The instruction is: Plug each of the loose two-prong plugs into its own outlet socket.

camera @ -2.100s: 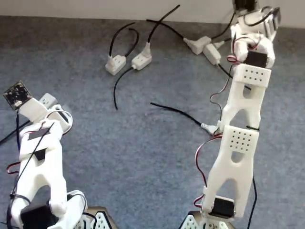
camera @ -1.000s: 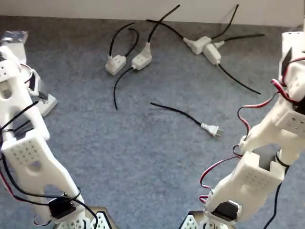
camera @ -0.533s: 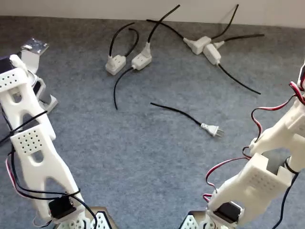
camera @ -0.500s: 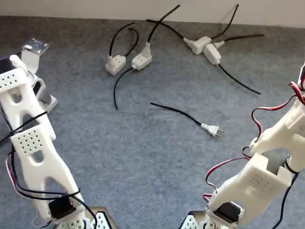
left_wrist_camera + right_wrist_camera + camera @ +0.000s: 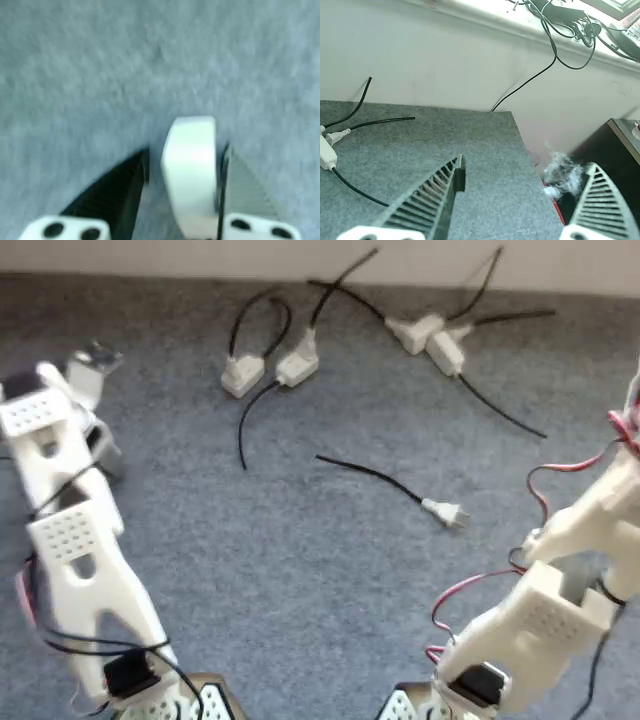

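Light's pretty soft and even over the grey carpet [image 5: 300, 580], with just faint shadows hugging the cords [image 5: 365, 472]. The far wall [image 5: 410, 55] is the brightest bit, and the white block [image 5: 190, 165] seen from the left wrist nearly glares out.

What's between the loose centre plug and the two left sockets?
High view: between loose plug and sockets, just carpet, the plug's own cord and another cord's loose end.

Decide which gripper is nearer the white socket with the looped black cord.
Left. The left gripper is at the carpet's left side, fairly near the socket; the right gripper is over the carpet's right edge, well away.
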